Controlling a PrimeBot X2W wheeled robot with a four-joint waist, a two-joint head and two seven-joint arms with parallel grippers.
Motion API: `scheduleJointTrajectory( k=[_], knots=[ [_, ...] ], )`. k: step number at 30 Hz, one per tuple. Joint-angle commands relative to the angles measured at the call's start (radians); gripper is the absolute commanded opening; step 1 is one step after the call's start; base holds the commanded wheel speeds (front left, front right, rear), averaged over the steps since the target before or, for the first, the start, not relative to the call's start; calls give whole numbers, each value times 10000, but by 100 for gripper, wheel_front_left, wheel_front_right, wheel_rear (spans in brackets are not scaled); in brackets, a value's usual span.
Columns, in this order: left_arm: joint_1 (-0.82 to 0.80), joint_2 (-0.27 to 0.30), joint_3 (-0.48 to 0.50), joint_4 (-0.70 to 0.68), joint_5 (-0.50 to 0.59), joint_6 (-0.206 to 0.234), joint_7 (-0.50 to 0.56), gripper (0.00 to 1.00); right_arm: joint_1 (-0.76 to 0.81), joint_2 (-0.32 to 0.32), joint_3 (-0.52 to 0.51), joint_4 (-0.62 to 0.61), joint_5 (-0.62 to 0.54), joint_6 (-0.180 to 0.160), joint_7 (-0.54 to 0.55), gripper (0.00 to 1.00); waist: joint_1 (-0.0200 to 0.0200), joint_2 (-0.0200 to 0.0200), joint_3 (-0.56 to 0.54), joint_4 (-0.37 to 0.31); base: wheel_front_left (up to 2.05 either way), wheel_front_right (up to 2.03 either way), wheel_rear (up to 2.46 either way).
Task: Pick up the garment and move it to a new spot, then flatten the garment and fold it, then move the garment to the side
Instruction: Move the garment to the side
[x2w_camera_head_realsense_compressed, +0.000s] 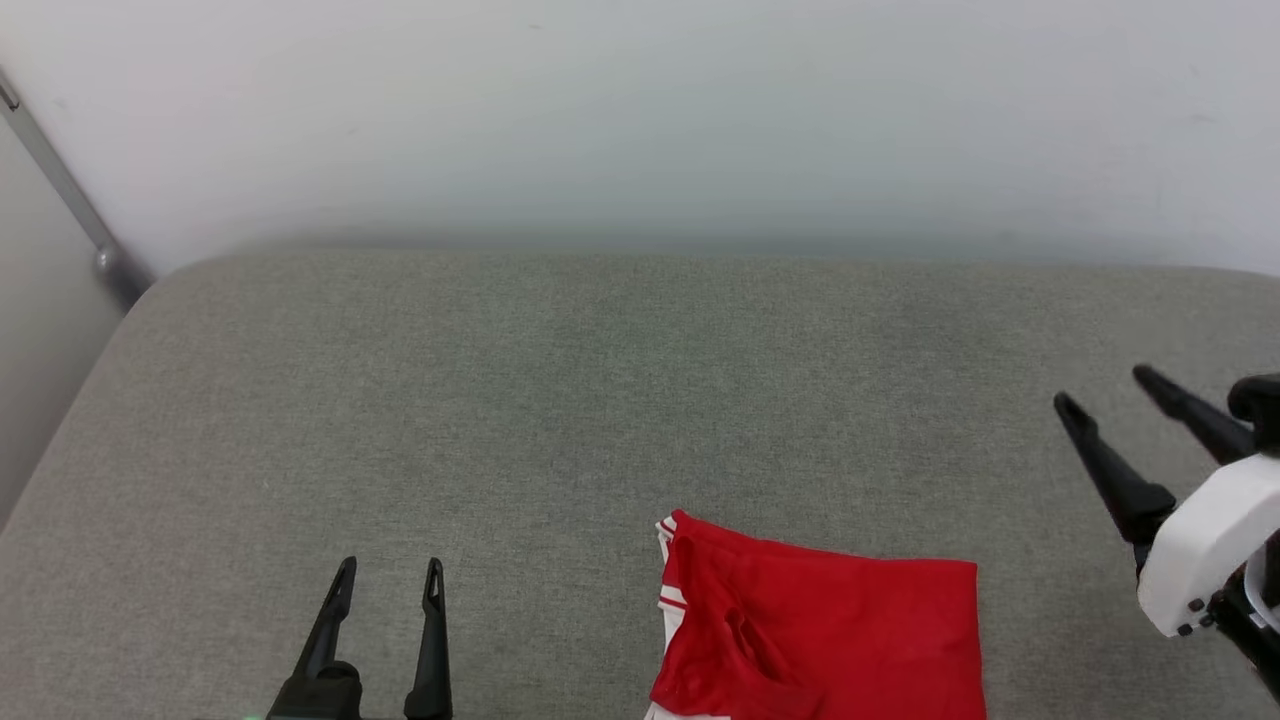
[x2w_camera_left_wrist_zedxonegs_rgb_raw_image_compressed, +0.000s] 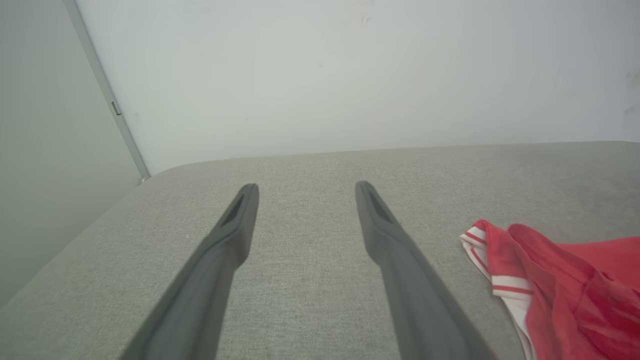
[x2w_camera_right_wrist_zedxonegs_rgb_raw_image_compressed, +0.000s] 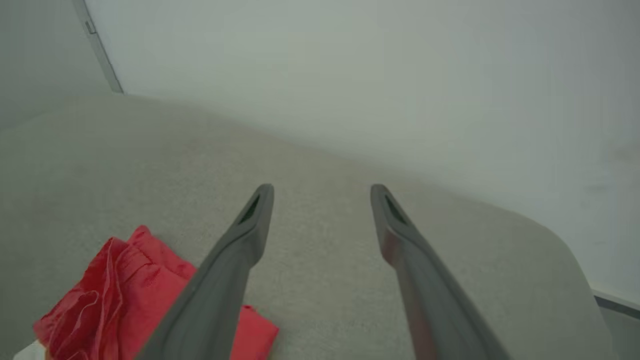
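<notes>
The left gripper (x2w_camera_head_realsense_compressed: 390, 570) has its two fingers apart and holds nothing. The right gripper (x2w_camera_head_realsense_compressed: 1105, 390) is also spread and empty. Between them, somewhat nearer to the right one and touching neither, the garment (x2w_camera_head_realsense_compressed: 830, 630) lies on the grey cushion (x2w_camera_head_realsense_compressed: 500, 400) as a compact red rectangle, with striped trim on the side toward the left gripper. The folding seems to be done. Probably only the move to the side is left, if it is not already made.

The grey fabric-covered surface (x2w_camera_head_realsense_compressed: 480, 400) has rounded far corners. On it, toward the near edge and right of centre, lies the garment (x2w_camera_head_realsense_compressed: 840, 630), folded, red with white striped trim at its left side
</notes>
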Motion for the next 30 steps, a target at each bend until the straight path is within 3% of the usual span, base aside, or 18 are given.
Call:
scheduleJointTrajectory(
  k=[1,5,10,15,23,30],
  knots=[
    [-75,-17,50,-54,29,-47,-21,100,-77,-265,114,118,703,-8,872,100,0,-1,83,18,0,0,0],
    [-244,-34,23,-98,30,-73,-21,100,191,-782,361,409,2544,-6,3050,100,0,-1,428,61,0,0,0],
    [-570,-59,-43,-156,23,-132,-21,100,748,-1090,659,721,4288,-6,4996,100,0,-1,1048,195,0,0,0],
    [-954,-80,-75,-138,9,-180,-21,100,906,-1195,919,987,5022,-6,5649,100,0,-1,1648,313,0,0,0],
    [-1651,-120,-257,-162,64,-222,-21,100,299,-657,1346,1873,6040,-6,5814,100,0,-1,2779,570,0,0,0],
    [-2020,-143,-294,-83,70,-265,-21,100,195,-673,2477,2332,6317,-12,5772,100,0,-1,3193,802,0,0,0]
  ],
)
